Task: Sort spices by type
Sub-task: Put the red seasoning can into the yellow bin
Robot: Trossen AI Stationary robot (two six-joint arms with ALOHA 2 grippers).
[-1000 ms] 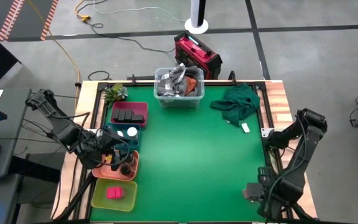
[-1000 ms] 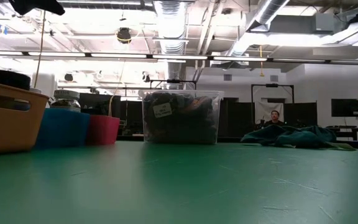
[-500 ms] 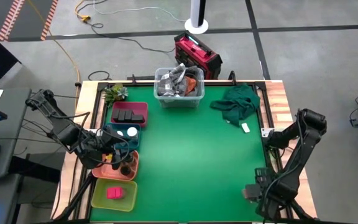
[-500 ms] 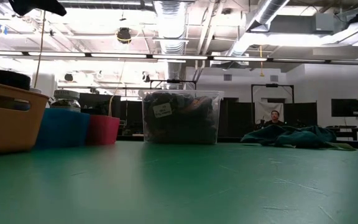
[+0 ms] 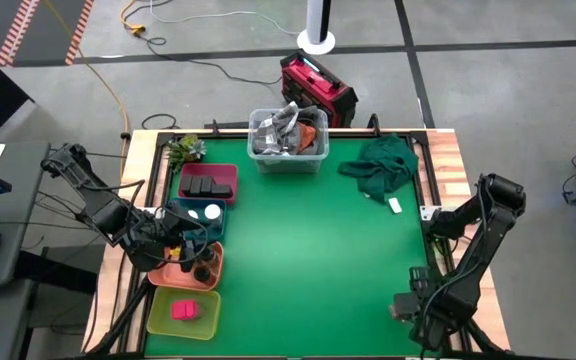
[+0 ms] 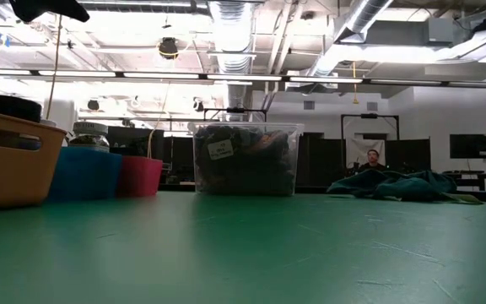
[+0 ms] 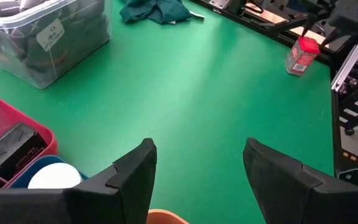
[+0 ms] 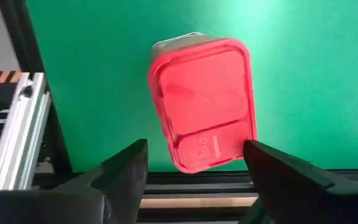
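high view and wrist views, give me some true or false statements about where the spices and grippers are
1. The pink-red box is held in the right gripper. True.
2. The left gripper holds a white-topped jar. False: it is open and empty.
3. The yellow-green tray holds black boxes. False: it holds a pink-red box; the black boxes lie in the red tray.
4. A green cloth lies on the table. True.
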